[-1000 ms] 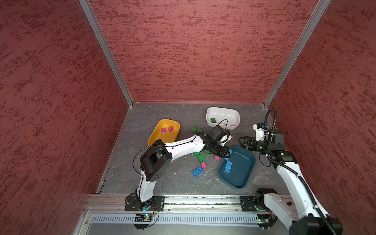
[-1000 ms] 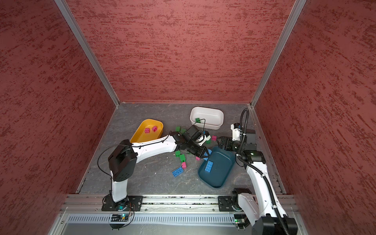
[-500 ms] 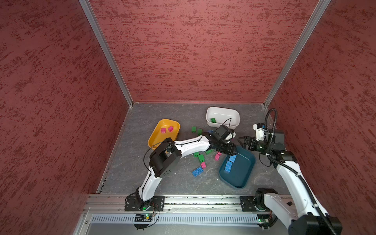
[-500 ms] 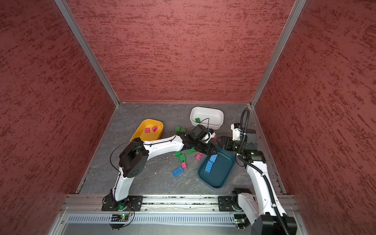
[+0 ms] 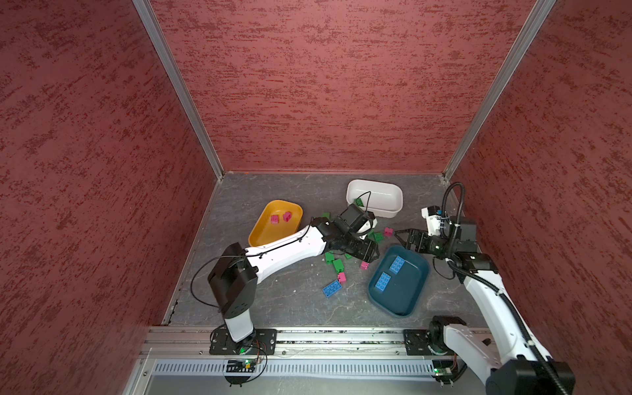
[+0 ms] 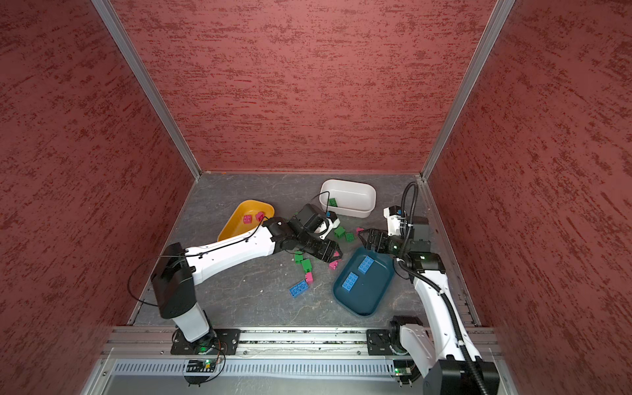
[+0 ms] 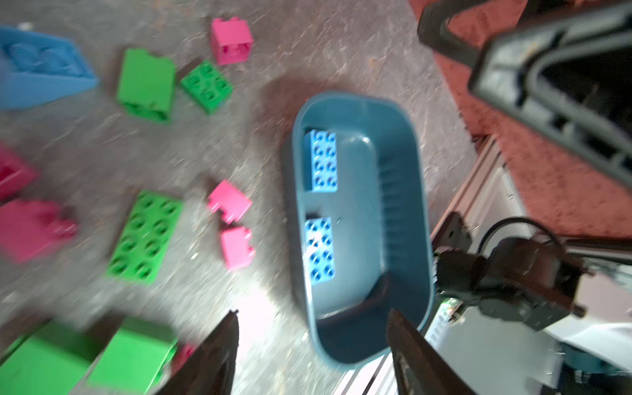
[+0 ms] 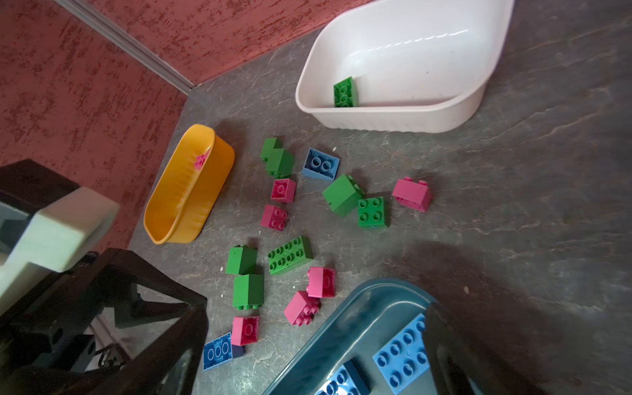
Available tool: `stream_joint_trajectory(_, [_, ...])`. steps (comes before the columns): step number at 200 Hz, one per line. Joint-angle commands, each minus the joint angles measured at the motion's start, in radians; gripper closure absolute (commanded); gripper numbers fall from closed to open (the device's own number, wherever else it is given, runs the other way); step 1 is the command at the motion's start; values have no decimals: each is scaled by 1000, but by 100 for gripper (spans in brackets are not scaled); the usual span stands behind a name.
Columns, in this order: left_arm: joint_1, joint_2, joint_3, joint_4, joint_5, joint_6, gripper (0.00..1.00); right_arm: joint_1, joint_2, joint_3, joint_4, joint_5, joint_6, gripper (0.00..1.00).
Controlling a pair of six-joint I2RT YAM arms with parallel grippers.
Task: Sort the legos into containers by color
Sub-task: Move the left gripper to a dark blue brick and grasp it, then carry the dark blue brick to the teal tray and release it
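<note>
Comparing with a second back: counting two blue 2x4 bricks (image 5: 396,264) in the teal bin (image 5: 407,297) now, studs up, in a row with a gap between, versus just one then. Also seeing the left gripper (image 5: 376,254) let go, jaws parted with nothing between them, tips right at the teal bin's rim on the pile side, versus pinched tight before. No change for the right gripper (image 5: 402,239): spread wide, carrying nothing, hanging by the teal bin's far rim near a pink brick (image 5: 388,232). Same as before elsewhere: two pink bricks (image 5: 274,219) in the yellow bin (image 5: 265,232), one green brick (image 5: 358,202) in the white bin (image 5: 386,205), a loose blue 2x4 (image 5: 332,288) on the floor (image 5: 290,307) beside the teal bin, green and pink ones scattered between the bins.

Getting the whole layout from both top views, but losing the middle of the pile under the left arm (image 5: 290,248) there. Filling that in from the right wrist view: a green 2x4 (image 8: 290,254) flat with studs up, and a blue sloped piece (image 8: 320,164) between the green ones and the white bin. Picking up from the blurry left wrist view, looking past its own fingers (image 7: 212,359): ribbed inner wall of the teal bin, plus the right gripper's open jaws off to the side.
</note>
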Motion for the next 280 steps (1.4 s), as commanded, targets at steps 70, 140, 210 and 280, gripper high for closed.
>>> stream_joint_trajectory(70, [-36,-106,-335,-65,-195,201,26,150,-14,-58,72,-3,40,1])
stream_joint_trajectory(140, [-92,-20,-410,28,-220,246,29,170,-17,-59,48,24,29,1])
stream_joint_trajectory(210, [-93,8,-385,12,-241,247,70,169,-34,-48,2,73,8,1])
stream_joint_trajectory(280, [-31,-96,-186,-39,-83,151,71,147,-33,2,-42,195,2,1])
